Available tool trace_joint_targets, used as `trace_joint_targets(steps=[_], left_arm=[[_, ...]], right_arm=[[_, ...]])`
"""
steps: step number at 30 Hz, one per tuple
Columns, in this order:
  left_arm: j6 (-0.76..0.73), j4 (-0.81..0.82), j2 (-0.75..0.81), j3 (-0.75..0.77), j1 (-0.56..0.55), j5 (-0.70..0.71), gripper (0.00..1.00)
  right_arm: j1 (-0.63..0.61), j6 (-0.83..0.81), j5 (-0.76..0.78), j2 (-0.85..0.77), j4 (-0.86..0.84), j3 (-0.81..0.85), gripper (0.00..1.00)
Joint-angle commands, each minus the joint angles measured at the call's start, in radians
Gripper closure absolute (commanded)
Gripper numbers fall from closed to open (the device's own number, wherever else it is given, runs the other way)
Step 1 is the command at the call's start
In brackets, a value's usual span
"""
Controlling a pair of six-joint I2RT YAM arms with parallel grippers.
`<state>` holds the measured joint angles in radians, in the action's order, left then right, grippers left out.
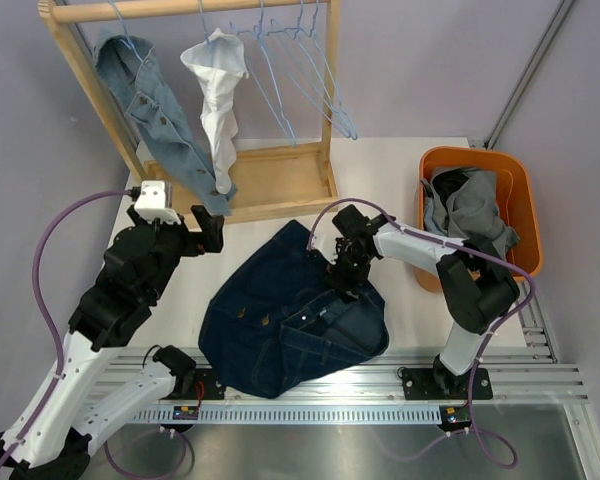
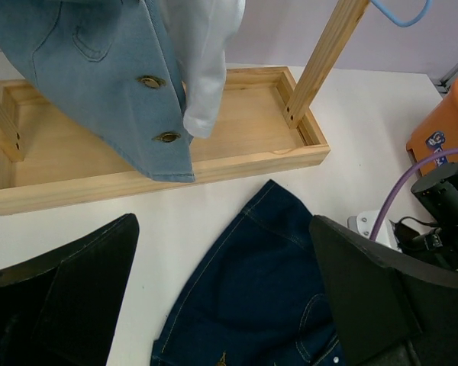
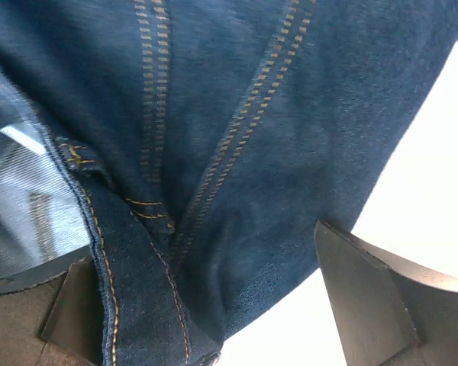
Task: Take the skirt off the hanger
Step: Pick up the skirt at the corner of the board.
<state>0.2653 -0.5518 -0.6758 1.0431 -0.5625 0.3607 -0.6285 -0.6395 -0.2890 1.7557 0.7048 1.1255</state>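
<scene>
- on the table, front centre: dark denim skirt (image 1: pixel 290 320) lay flat-ish and rumpled, between the two arms, far corner close to the wooden rack (image 1: pixel 280 180)
- long axis ran roughly far-to-near, slightly diagonal; far corner pointed at the rack base, near hem reached the rail at the table's front edge
- right gripper (image 1: pixel 342 268) was on the skirt's far-right part. wrist cam showed fingers spread, a seamed fold of denim between them, not clamped
- left gripper (image 1: pixel 210 232) was off the cloth, to the skirt's far-left, just short of the rack base; fingers wide apart, nothing in them
- so right arm was nearer, already at the fabric; left had bare table between it and the skirt's left edge
- hanger: couldn't make it out in the skirt. pale streak at the left of the right wrist view, too blurred to call
- room: open table to the left and far-right of the skirt; orange bin (image 1: pixel 525 200) w/ grey clothes sat close on the right, rack behind. judged a pull toward the left or front as the least cramped
- light denim garment (image 1: pixel 160 120) and white garment (image 1: pixel 218 90) hung on the rack next to empty blue hangers (image 1: pixel 290 60), none touching the skirt
</scene>
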Motion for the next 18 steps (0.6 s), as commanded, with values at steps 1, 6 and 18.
trace_joint_targets(steps=[1,6,18], left_arm=[[0.028,0.042,-0.005,-0.012,0.003,-0.026,0.01],[0.038,0.049,0.007,-0.035,0.004,-0.037,0.01],[0.041,0.046,0.021,-0.054,0.003,-0.035,0.01]], right_arm=[[-0.011,0.024,0.125,0.025,-0.053,0.01,0.04],[-0.013,0.041,0.061,0.048,-0.028,0.026,0.41],[0.134,-0.017,-0.257,-0.332,0.165,0.17,1.0]])
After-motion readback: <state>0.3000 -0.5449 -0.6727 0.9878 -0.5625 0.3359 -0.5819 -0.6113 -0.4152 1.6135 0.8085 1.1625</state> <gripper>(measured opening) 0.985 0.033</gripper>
